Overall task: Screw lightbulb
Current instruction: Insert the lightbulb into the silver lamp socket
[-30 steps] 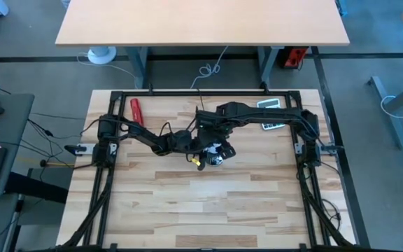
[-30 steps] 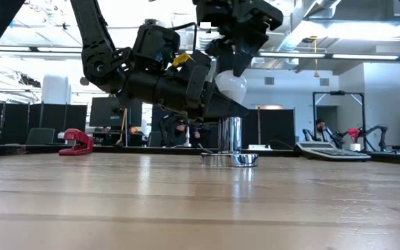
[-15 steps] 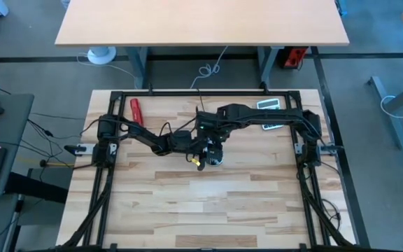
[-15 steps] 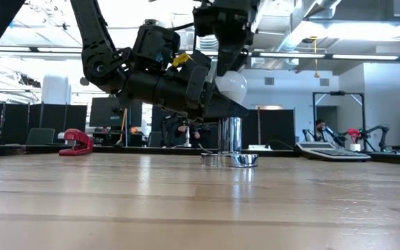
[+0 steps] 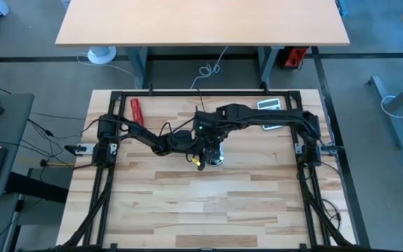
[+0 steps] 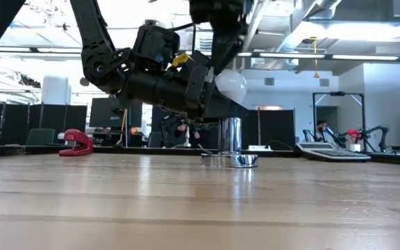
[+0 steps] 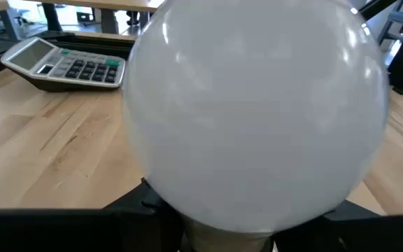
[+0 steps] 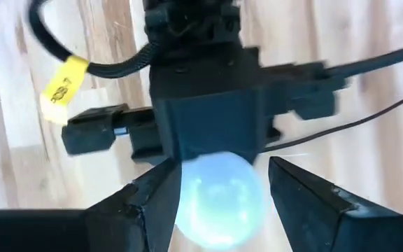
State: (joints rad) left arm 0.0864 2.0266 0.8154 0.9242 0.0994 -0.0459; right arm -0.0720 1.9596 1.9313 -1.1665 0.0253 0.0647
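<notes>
— Where is the lightbulb (image 6: 230, 86) at this moment?

— Near the middle of the wooden worktop (image 5: 222, 203), held in the top of the shiny metal socket (image 6: 230, 144), which stands upright on the boards. In the low view the bulb's white globe sits in line with the socket's top, upright rather than tilted.

— Who has it?

— The left end effector (image 8: 205, 136) is clenched on the lightbulb's base; in the left wrist view the globe (image 7: 257, 115) fills most of the picture, with dark fingers below it. The left arm reaches in from the worktop's left side.

— And the right arm?

— It comes in from the right. The right end effector (image 8: 219, 192) is released, its two dark fingers (image 8: 149, 203) spread on either side of the globe; whether they touch it cannot be told.

— Anything else on the worktop?

— A grey calculator (image 7: 65, 64) lies toward the far right, a red stapler (image 6: 76, 142) toward the far left, both well apart from the socket.
</notes>
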